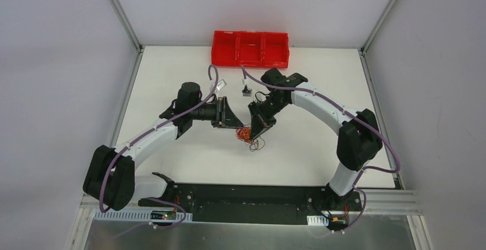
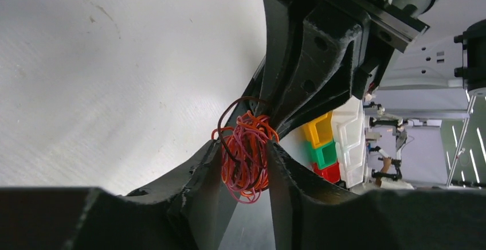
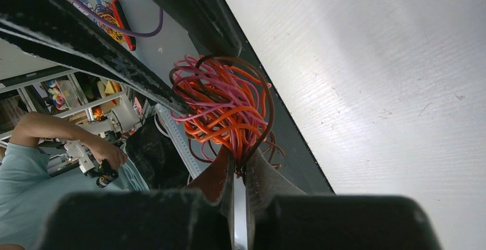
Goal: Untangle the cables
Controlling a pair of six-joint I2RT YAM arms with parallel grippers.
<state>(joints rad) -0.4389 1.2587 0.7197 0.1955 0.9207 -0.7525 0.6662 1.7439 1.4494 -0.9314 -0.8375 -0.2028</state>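
Observation:
The cables (image 1: pixel 246 134) are a small knotted ball of red, orange, pink and dark thin wires, held above the table's middle between both arms. My left gripper (image 1: pixel 236 125) comes in from the left. In the left wrist view its two fingers are on both sides of the ball (image 2: pixel 246 161), and my left gripper (image 2: pixel 243 147) is closing on it. My right gripper (image 1: pixel 255 129) reaches from the right. In the right wrist view its tips (image 3: pixel 239 159) pinch several strands at the bottom of the ball (image 3: pixel 223 104). Some dark loops (image 1: pixel 257 145) hang below.
A red bin with three compartments (image 1: pixel 250 48) stands at the table's far edge. A small black part (image 1: pixel 246 91) and a small white piece (image 1: pixel 222 86) hang on the arms' own cables just behind the grippers. Metal frame posts run along both sides.

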